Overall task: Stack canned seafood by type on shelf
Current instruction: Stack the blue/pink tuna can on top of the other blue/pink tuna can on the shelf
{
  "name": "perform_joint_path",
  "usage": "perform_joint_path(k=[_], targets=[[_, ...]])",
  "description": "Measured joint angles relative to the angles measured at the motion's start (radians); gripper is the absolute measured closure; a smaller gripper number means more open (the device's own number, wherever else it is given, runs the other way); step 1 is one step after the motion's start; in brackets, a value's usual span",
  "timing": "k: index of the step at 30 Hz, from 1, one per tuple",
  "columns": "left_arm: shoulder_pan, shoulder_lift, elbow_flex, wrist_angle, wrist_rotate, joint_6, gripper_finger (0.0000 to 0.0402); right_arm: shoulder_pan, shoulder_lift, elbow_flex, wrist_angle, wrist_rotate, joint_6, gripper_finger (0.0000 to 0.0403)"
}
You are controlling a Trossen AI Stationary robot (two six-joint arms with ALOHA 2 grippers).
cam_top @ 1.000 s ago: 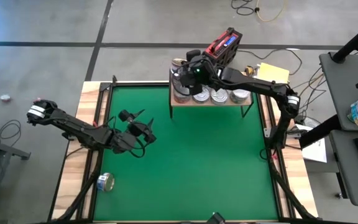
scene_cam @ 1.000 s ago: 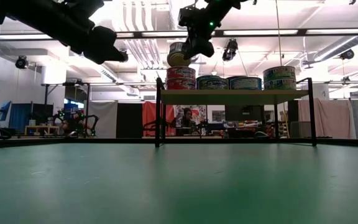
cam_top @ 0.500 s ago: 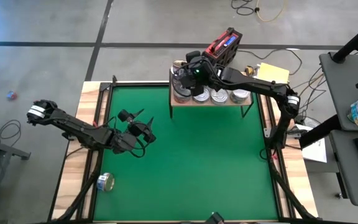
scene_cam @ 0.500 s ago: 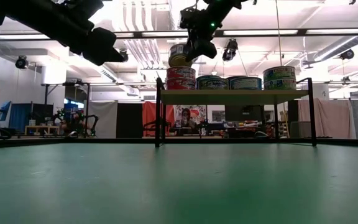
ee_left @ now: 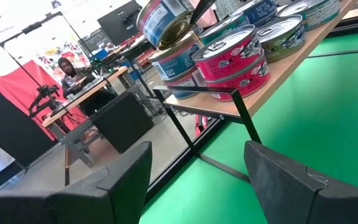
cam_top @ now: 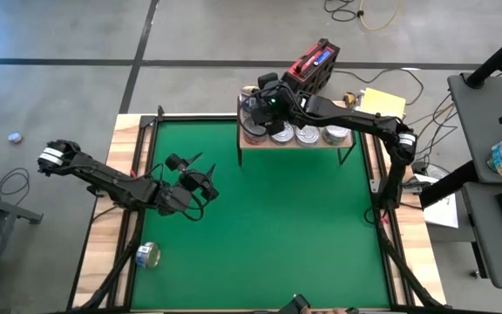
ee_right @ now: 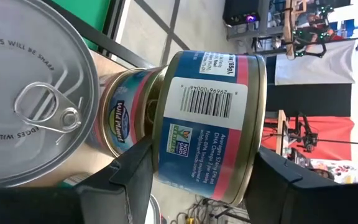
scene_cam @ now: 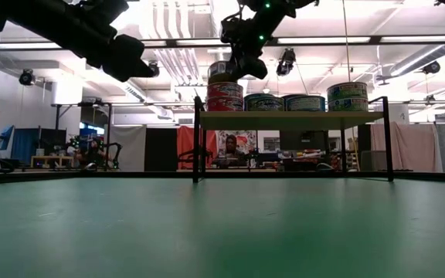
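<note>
The right gripper (ee_right: pixel 194 174) was clamped around a blue-and-pink can (ee_right: pixel 210 121), holding it tilted just above the blue-and-pink two-can stack (scene_cam: pixel 225 96) at the shelf (cam_top: pixel 290 145) end nearest the left arm. To land it well, I'd level it out, center it on that stack, then lower slowly before letting go. The left gripper (cam_top: pixel 200 185) hung spread and empty over the green mat (cam_top: pixel 268 227), well away from the shelf. One stray can (cam_top: pixel 148 255) sat far from the shelf, at the edge of the green mat.
</note>
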Motion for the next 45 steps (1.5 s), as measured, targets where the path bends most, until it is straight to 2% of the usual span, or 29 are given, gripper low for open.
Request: perform_joint_path(k=[27,45], targets=[[0.0,0.0,0.0,-0.004,0.001,0.0,0.0162,-0.006,0.001,0.0,0.013,0.0,-0.039,0.0207],[0.0,0.0,0.0,-0.007,0.001,0.0,0.0162,-0.005,0.001,0.0,0.015,0.002,-0.03,0.0171]])
